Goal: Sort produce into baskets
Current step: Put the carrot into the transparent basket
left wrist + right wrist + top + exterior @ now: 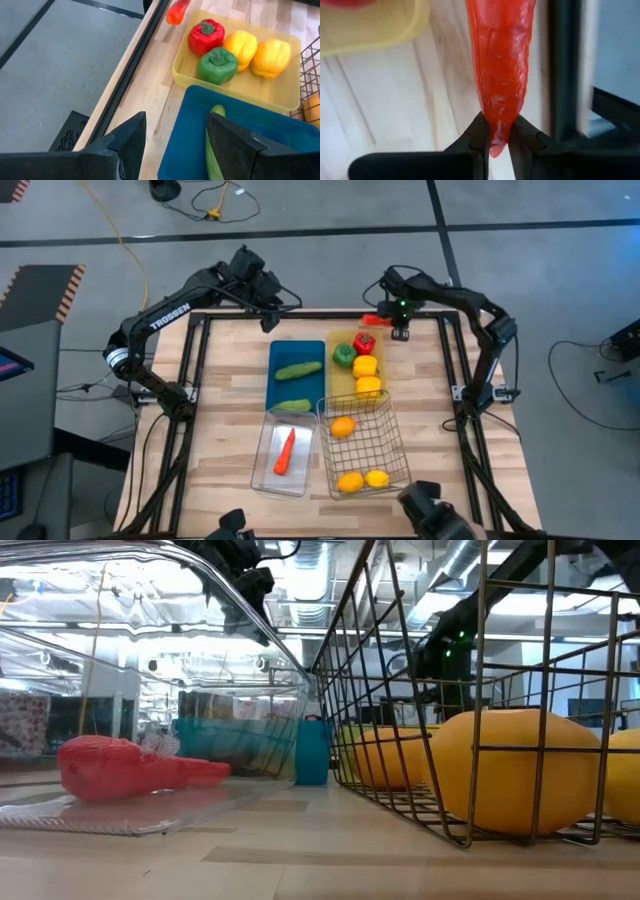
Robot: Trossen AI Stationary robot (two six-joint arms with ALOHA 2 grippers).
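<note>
The right gripper (496, 134) pinched a glossy orange-red toy carrot (501, 65) above the pale wooden slatted tabletop (225, 430); grey floor (520, 200) surrounded it; the left gripper (175, 137) gaped empty

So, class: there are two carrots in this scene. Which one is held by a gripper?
The carrot at the table's far edge beside the yellow tray, pinched by the right gripper. The other carrot lies untouched in the clear bin.

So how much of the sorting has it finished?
Nearly all. Two cucumbers lie in the blue tray, four peppers in the yellow tray, one carrot in the clear bin, citrus in the wire basket. The right claw pinches the last carrot at the table's far edge; it goes in the clear bin next.
</note>
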